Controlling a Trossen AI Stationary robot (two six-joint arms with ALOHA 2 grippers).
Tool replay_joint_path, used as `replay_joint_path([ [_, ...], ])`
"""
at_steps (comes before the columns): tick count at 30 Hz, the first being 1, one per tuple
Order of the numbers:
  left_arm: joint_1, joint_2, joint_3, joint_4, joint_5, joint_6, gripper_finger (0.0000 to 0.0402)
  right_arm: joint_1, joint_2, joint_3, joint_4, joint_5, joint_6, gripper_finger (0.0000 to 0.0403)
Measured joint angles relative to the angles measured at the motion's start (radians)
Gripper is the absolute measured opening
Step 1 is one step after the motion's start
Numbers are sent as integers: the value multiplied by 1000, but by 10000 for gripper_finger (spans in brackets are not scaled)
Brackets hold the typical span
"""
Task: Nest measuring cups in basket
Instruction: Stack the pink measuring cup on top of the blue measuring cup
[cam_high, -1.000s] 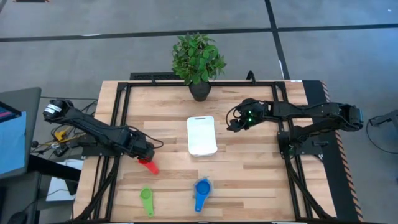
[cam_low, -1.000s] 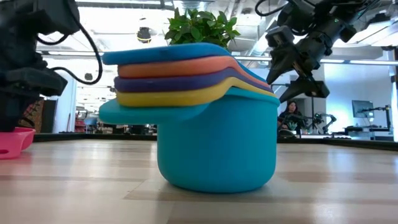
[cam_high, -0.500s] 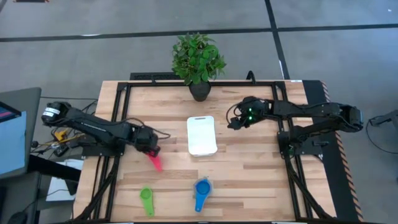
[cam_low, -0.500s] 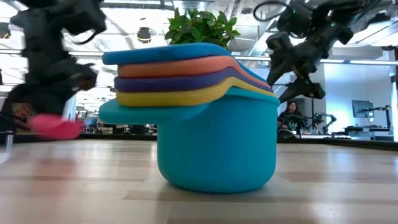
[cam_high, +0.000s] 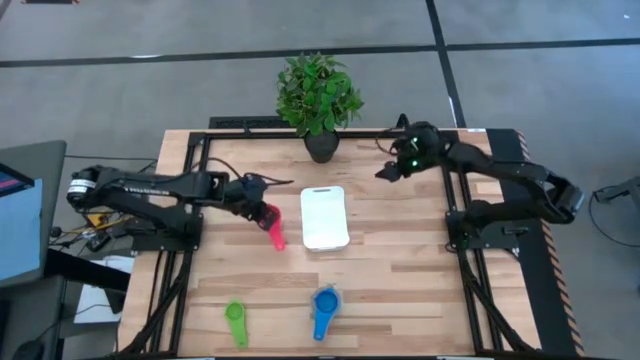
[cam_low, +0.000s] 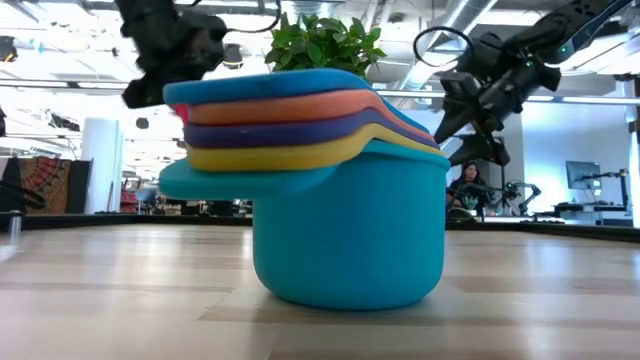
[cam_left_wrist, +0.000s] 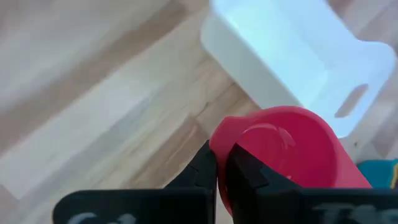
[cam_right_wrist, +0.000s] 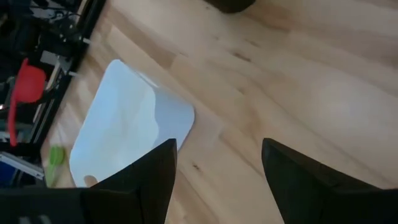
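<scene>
High view first: the left gripper (cam_high: 262, 212) reaches across the table (cam_high: 400, 290) and carries the pink cup (cam_high: 274, 236) by the rim of its bowl, just beside the nine o'clock edge of the white basket (cam_high: 324, 217). Held out like that, the handle hangs free beyond the jaws, which suits lowering the cup into the basket. The basket looks bare inside. A green cup (cam_high: 236, 322) lies near the six o'clock edge, with a stack of nested cups (cam_high: 323, 308) a little toward three o'clock from it. The plant (cam_high: 318, 95) stands at twelve o'clock, clear of the path. The right gripper (cam_high: 385, 172) waits up near one o'clock, well apart from the basket.

Low view: the teal stack fills the foreground, handles fanned blue, orange, purple and yellow; both arms hang high behind it.

Left wrist view: the jaws are pinched narrow on the wall of the pink cup's bowl, the basket's end with its slot handle just beyond.

Right wrist view: the jaws stand wide and hold nothing, over bare wood beside the basket.
</scene>
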Motion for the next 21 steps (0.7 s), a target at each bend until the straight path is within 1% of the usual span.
replay_joint_path([
  [2, 0, 41, 58, -2, -3, 56, 1, -21, 0, 0, 1, -12, -25, 259],
  [4, 0, 100, 115, 2, 18, 136, 1, -31, 0, 0, 2, -21, -41, 259],
  [7, 4, 205, 206, -17, 106, 276, 1, -38, 0, 0, 6, -22, -37, 259],
  [11, 18, 327, 312, -81, 191, 347, 1, -23, -1, 0, -7, -14, 14, 259],
  [16, 17, 396, 402, -102, 215, 446, 1, 80, -16, 0, -26, 35, 151, 260],
  [19, 22, 408, 423, -82, 215, 496, 0, 188, -40, 0, -35, 138, 234, 259],
  [21, 30, 411, 423, -36, 212, 507, 1, 253, -48, 0, -36, 214, 283, 260],
])
